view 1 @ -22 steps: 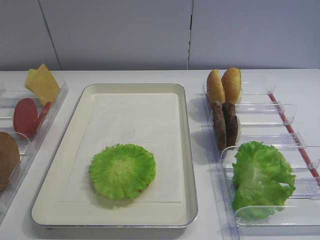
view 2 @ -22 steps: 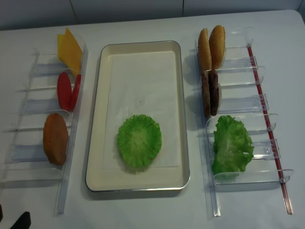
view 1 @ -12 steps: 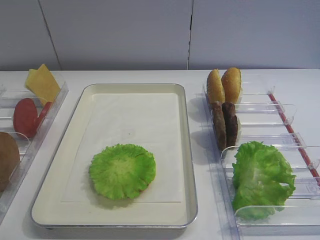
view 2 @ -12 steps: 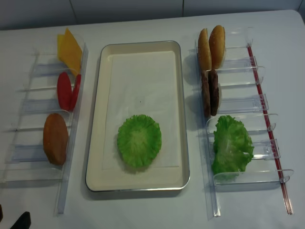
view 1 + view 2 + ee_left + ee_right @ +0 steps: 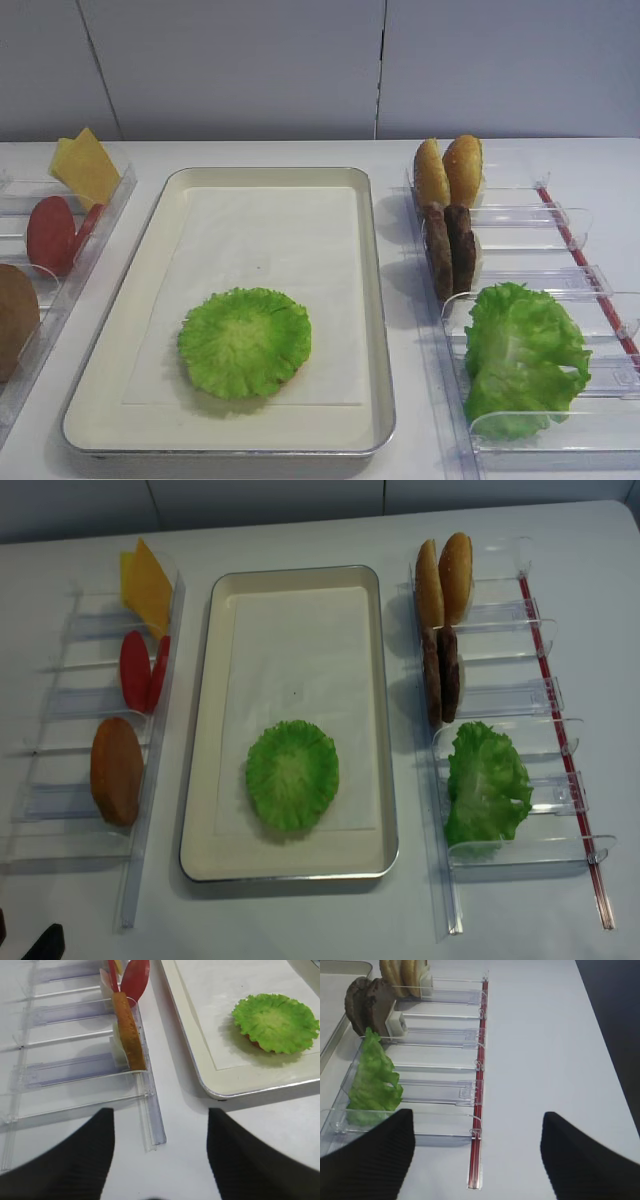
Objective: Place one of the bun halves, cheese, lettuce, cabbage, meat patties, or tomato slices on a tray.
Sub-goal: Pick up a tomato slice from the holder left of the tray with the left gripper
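Observation:
The cream tray [image 5: 378,300] [image 5: 385,710] lies in the middle. On its near part rests a round green cabbage leaf [image 5: 245,340] [image 5: 292,775] [image 5: 276,1022]. The left rack holds cheese [image 5: 85,165], tomato slices [image 5: 52,233] [image 5: 135,980] and one bun half [image 5: 117,770] [image 5: 129,1030]. Standing in the right rack are two bun halves [image 5: 448,170], meat patties [image 5: 450,250] and lettuce [image 5: 522,355] [image 5: 372,1082]. My left gripper [image 5: 160,1155] is open and empty over the table before the left rack's near end. Near the right rack's front corner, my right gripper [image 5: 475,1155] is open and empty.
Clear plastic racks [image 5: 60,740] [image 5: 520,700] flank the tray on both sides. A red strip [image 5: 479,1085] runs along the right rack's outer side. The table's right edge [image 5: 607,1060] is close to the right gripper.

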You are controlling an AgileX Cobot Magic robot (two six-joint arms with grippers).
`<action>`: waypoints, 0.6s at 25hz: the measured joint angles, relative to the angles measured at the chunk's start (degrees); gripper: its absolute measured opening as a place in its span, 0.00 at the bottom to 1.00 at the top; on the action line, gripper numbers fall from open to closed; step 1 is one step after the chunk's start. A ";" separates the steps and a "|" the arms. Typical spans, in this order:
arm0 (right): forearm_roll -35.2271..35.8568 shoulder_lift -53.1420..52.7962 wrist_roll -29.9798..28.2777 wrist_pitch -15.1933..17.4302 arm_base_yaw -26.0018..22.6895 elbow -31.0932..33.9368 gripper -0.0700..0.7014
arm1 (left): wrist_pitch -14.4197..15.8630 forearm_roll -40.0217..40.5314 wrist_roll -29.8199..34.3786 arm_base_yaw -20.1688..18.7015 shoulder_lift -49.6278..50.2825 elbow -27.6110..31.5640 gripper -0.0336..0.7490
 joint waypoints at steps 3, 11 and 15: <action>0.00 0.00 0.00 0.00 0.00 0.00 0.80 | 0.00 0.00 0.00 0.00 0.00 0.00 0.58; 0.00 0.00 0.00 0.00 0.00 0.00 0.80 | -4.65 -5.40 2.06 0.00 6.74 -4.82 0.57; 0.00 0.00 0.00 0.00 0.00 0.00 0.80 | -5.40 -6.49 8.50 0.00 19.55 -8.21 0.57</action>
